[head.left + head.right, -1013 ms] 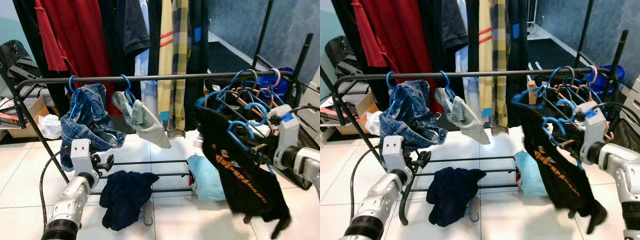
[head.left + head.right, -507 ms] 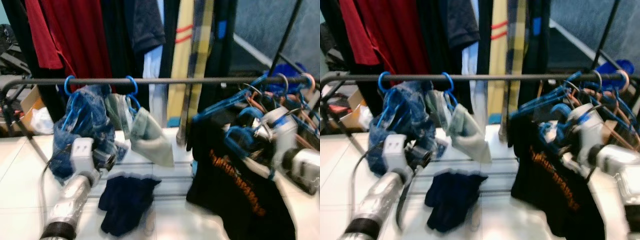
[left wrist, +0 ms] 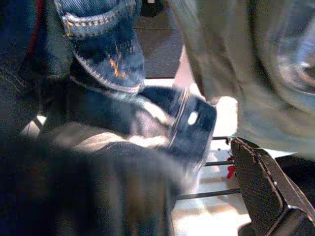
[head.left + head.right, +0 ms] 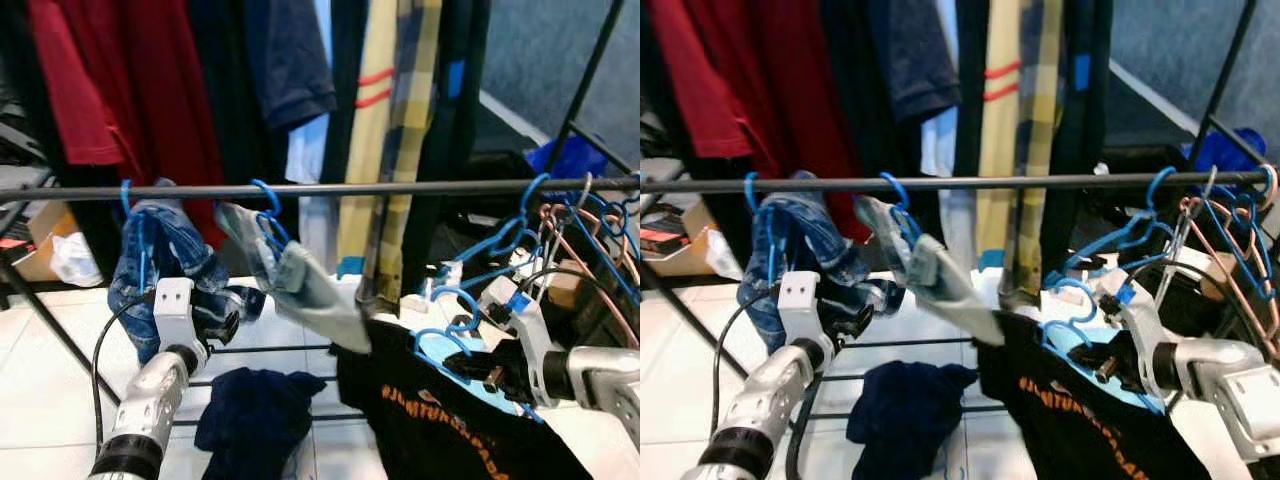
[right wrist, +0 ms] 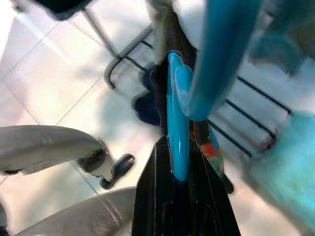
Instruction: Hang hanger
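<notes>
A blue hanger carrying a black T-shirt with orange lettering hangs below the dark rail, at its right part. My right gripper is shut on this hanger; in the right wrist view the blue hanger runs between the black fingers. The hanger's hook is free of the rail. My left gripper is open, close to the jeans that hang from a blue hanger at the rail's left part.
A grey-green garment hangs mid-rail. Several blue and copper hangers crowd the rail's right end. Red, dark and yellow plaid clothes hang behind. A dark blue garment lies on the lower bars. A blue bin stands at the back right.
The camera has moved closer and the picture has shifted. My right gripper, with hanger and black shirt, has dropped lower below the rail and moved left. The left arm has moved too.
</notes>
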Motion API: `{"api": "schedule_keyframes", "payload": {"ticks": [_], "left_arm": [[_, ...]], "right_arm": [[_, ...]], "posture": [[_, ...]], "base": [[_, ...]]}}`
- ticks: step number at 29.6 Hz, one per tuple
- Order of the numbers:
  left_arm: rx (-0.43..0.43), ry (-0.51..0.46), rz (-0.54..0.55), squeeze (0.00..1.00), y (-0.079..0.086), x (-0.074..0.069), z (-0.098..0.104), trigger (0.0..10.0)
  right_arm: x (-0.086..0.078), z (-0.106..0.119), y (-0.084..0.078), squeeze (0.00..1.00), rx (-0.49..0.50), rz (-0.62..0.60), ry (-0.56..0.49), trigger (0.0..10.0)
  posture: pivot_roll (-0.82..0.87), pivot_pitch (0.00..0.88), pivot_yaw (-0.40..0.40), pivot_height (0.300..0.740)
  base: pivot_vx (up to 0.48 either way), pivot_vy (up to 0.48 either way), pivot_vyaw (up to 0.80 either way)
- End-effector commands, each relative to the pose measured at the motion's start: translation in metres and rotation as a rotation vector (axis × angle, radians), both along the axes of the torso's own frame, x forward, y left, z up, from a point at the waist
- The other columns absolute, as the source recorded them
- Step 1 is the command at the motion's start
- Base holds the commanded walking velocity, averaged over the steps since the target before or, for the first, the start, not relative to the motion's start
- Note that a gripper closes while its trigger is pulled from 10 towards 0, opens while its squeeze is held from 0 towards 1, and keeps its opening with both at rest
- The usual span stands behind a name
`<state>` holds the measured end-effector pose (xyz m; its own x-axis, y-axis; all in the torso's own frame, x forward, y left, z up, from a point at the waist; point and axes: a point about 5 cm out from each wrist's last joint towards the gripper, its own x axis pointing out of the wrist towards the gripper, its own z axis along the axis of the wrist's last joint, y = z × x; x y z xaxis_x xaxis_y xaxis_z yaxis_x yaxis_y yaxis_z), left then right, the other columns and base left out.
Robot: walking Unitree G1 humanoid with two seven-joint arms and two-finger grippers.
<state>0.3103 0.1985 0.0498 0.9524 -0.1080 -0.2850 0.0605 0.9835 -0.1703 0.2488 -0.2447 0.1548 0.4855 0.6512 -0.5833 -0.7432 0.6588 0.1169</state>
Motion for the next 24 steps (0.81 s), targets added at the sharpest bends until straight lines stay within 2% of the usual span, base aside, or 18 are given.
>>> {"api": "schedule_keyframes", "payload": {"ticks": [1, 4, 11, 14, 17, 19, 21, 24], "left_arm": [[0.001, 0.016, 0.003, 0.0, 0.003, -0.003, -0.005, 10.0], [0.0, 0.017, -0.002, 0.0, 0.002, -0.004, -0.006, 10.0], [-0.006, 0.021, -0.012, 0.0, 0.0, -0.005, -0.007, 10.0], [-0.011, 0.015, -0.017, 0.0, 0.0, -0.004, -0.006, 10.0], [-0.013, 0.015, -0.017, 0.0, -0.001, -0.004, -0.006, 10.0], [-0.013, 0.015, -0.017, 0.0, -0.001, -0.005, -0.006, 10.0], [-0.013, 0.015, -0.017, 0.0, -0.001, -0.005, -0.006, 10.0], [-0.015, 0.016, -0.022, 0.0, -0.002, -0.005, -0.007, 10.0]], "right_arm": [[-0.004, 0.016, 0.007, 0.0, 0.057, 0.073, -0.056, 10.0], [-0.005, 0.029, 0.011, 0.0, 0.083, 0.108, -0.105, 10.0], [0.01, 0.039, 0.008, 0.0, -0.01, 0.01, -0.151, 10.0], [0.012, 0.041, 0.003, 0.0, -0.155, -0.02, -0.105, 10.0], [-0.001, 0.034, -0.006, 0.0, -0.257, 0.019, -0.018, 10.0], [-0.008, 0.031, -0.009, 0.0, -0.285, 0.039, 0.026, 10.0], [-0.008, 0.031, -0.009, 0.0, -0.285, 0.039, 0.026, 10.0], [-0.01, 0.02, -0.023, 0.0, -0.353, -0.017, 0.073, 10.0]], "posture": [[-0.14, 0.0, 0.021, 0.74], [-0.14, 0.0, 0.023, 0.74], [-0.14, 0.0, 0.025, 0.74], [-0.13, 0.0, 0.023, 0.74], [-0.14, 0.0, 0.018, 0.74], [-0.14, 0.0, 0.017, 0.74], [-0.14, 0.0, 0.017, 0.74], [-0.14, 0.0, 0.019, 0.74]], "base": [[0.0, 0.0, 0.0], [0.0, 0.0, 0.0], [0.0, 0.0, 0.0], [0.0, 0.0, 0.0], [0.0, 0.0, 0.0], [0.0, 0.0, 0.0], [0.0, 0.0, 0.0], [0.0, 0.0, 0.0]]}}
